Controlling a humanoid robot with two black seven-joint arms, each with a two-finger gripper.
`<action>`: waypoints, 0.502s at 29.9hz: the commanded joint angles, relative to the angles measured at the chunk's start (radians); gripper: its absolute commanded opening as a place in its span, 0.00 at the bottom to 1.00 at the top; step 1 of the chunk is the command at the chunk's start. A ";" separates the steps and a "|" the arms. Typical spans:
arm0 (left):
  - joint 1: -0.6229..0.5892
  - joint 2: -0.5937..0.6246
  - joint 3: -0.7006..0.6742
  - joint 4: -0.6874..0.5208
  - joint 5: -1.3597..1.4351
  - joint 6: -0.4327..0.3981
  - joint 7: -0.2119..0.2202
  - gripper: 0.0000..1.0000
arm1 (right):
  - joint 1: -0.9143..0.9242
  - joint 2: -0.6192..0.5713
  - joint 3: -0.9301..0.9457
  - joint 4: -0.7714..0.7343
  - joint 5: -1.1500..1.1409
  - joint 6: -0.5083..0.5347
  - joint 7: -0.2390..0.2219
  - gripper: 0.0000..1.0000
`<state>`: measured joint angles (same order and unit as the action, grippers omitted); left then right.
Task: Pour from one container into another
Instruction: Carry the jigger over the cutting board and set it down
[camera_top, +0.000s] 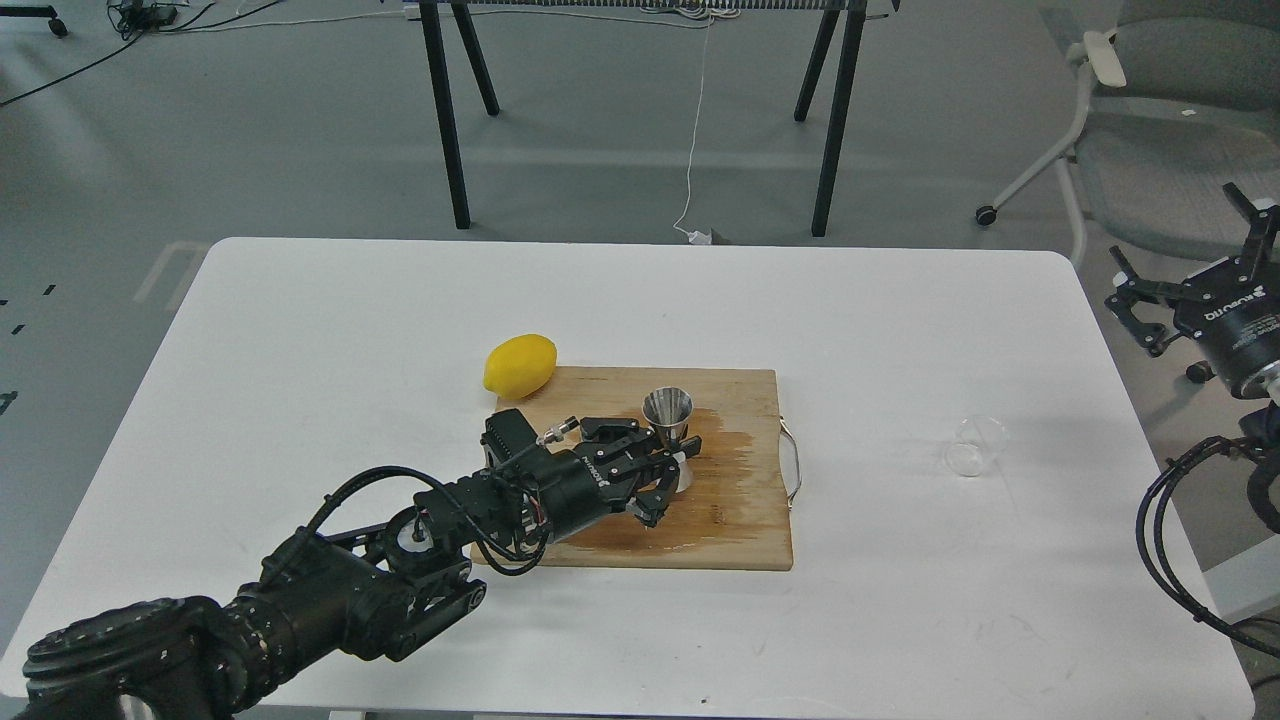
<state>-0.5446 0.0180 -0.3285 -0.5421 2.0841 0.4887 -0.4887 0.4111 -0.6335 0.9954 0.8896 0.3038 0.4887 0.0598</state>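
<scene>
The steel jigger (667, 412) stands upright on the wooden cutting board (745, 545), near its middle. My left gripper (672, 457) reaches in from the lower left, shut on the jigger's narrow waist. The small clear cup (976, 445) sits on the white table to the right of the board, well apart from both grippers. It looks empty. My right gripper (1187, 268) hovers past the table's right edge, its fingers spread open and holding nothing.
A yellow lemon (520, 363) lies at the board's far left corner. A dark wet stain covers much of the board, which has a metal handle (794, 465) on its right side. An office chair (1150, 130) stands behind the right gripper.
</scene>
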 joint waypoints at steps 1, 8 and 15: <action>0.000 0.000 0.000 0.007 0.001 0.000 0.000 0.07 | 0.000 0.000 0.002 0.000 0.000 0.000 0.002 0.99; 0.000 0.011 0.000 0.005 0.001 0.000 0.000 0.15 | 0.000 0.000 0.002 0.000 0.000 0.000 0.002 0.99; 0.000 0.011 0.000 0.004 0.002 0.000 0.000 0.20 | 0.000 -0.002 0.002 0.002 0.001 0.000 0.003 0.99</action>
<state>-0.5446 0.0276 -0.3282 -0.5371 2.0850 0.4887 -0.4887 0.4111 -0.6346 0.9971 0.8912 0.3053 0.4887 0.0614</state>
